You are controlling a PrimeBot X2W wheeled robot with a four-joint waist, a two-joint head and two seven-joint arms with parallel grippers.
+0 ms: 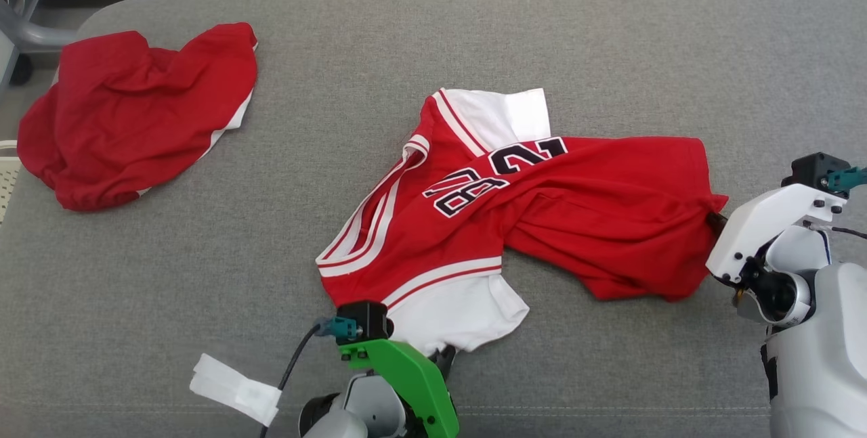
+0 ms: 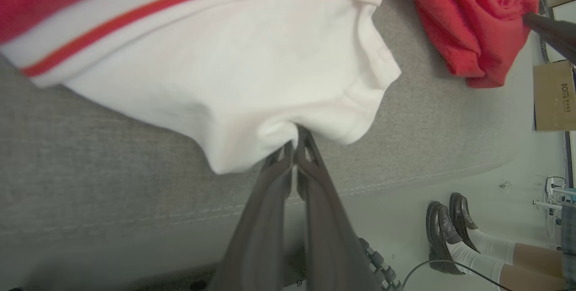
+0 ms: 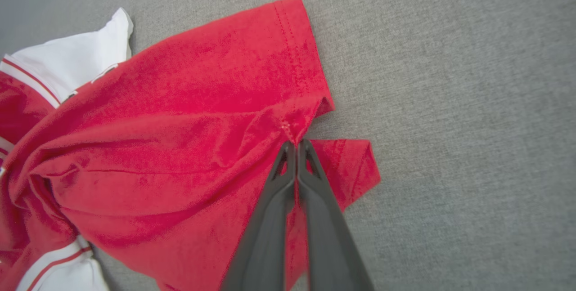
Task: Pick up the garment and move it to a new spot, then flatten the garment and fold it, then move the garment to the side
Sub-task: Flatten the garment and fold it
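The garment (image 1: 576, 208), a red jersey with white sleeves and a black number, lies crumpled across the middle of the grey padded table (image 1: 609, 52). My left gripper (image 1: 445, 359) sits at the near edge, shut on the hem of the white sleeve (image 2: 234, 70). In the left wrist view the left gripper (image 2: 297, 140) has the cloth bunched at its tips. My right gripper (image 1: 714, 220) is at the jersey's right end, shut on the red hem. In the right wrist view the right gripper (image 3: 294, 145) pinches the garment (image 3: 180, 124) beside a folded corner.
A second red cloth (image 1: 135, 113) lies heaped at the far left corner. A white tape tag hangs on the camera cable, left of my left arm. A person's shoes (image 2: 445, 232) stand on the floor beside the table, near a cardboard box (image 2: 553, 95).
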